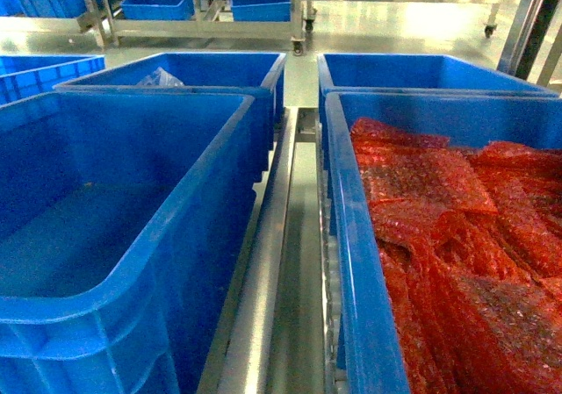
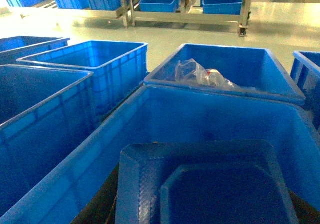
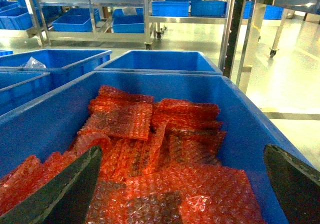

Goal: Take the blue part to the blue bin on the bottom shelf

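Fingers of my right gripper (image 3: 182, 184) are standing wide apart, one dark finger (image 3: 65, 194) at the lower left of the right wrist view and the other at the lower right, and nothing is sitting between them. They are hovering over a blue bin (image 3: 235, 114) that is holding a heap of red bubble-wrap bags (image 3: 150, 149), which are lying flat and overlapping each other. The fingers of my left gripper are standing partly open, most likely holding something: the left wrist view is showing a dark blue tray-shaped part (image 2: 205, 184) filling the bottom of the picture. This blue part is hanging over the inside of a large blue bin (image 2: 200, 114) whose floor looks bare. Just behind that bin another blue bin (image 2: 260, 64) is holding a crumpled clear plastic bag (image 2: 202, 75). In the head view the bare blue bin (image 1: 114, 227) is sitting on the left and the bin with red bags (image 1: 360, 262) on the right, and between them the steel centre rail of the bottom shelf (image 1: 272, 271) is running away from me. Further out, across the pale floor (image 3: 280, 79), steel racks (image 3: 125, 4) are carrying more blue bins.
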Controlling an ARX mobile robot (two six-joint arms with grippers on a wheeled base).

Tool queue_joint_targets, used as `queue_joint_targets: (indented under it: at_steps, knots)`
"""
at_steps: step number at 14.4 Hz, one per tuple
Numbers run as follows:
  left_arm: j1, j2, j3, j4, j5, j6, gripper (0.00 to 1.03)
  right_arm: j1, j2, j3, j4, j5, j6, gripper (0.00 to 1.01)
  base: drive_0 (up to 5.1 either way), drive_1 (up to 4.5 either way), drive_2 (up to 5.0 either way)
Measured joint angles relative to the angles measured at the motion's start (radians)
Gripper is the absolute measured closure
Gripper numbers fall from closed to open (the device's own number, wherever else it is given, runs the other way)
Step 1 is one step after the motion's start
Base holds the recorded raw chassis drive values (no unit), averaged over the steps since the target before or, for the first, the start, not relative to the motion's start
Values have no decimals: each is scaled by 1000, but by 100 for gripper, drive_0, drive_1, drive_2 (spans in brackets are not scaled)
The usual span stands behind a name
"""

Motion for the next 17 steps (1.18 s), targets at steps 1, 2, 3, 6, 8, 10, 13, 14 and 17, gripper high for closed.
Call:
queue_joint_targets:
  at_steps: [1, 2, 3, 6, 8, 10, 13, 14, 17]
  knots:
    - [11, 48, 26, 21, 13, -1, 59, 0, 0, 0, 0, 0, 0, 3, 0, 0, 0]
    - [14, 79, 43, 29, 19, -3, 59, 0, 0, 0, 0, 0, 0, 3, 0, 0, 0]
    - [18, 129, 76, 28, 41, -7, 59, 0, 0, 0, 0, 0, 0, 3, 0, 0, 0]
    - [27, 171, 116, 26, 69, -27, 11, 0, 0, 0, 0, 0, 0, 3, 0, 0, 0]
    - [27, 179, 116, 19, 70, -29, 5, 0, 0, 0, 0, 0, 0, 3, 0, 0, 0]
    - [58, 175, 70, 161, 189, -4, 15, 0, 0, 0, 0, 0, 0, 3, 0, 0, 0]
    - [107, 77, -83, 249, 357, 23, 42, 0, 0, 0, 0, 0, 0, 3, 0, 0, 0]
    - [118, 52, -114, 253, 372, 24, 51, 0, 0, 0, 0, 0, 0, 3, 0, 0, 0]
    - [149, -35, -200, 252, 403, 24, 79, 0, 0, 0, 0, 0, 0, 3, 0, 0, 0]
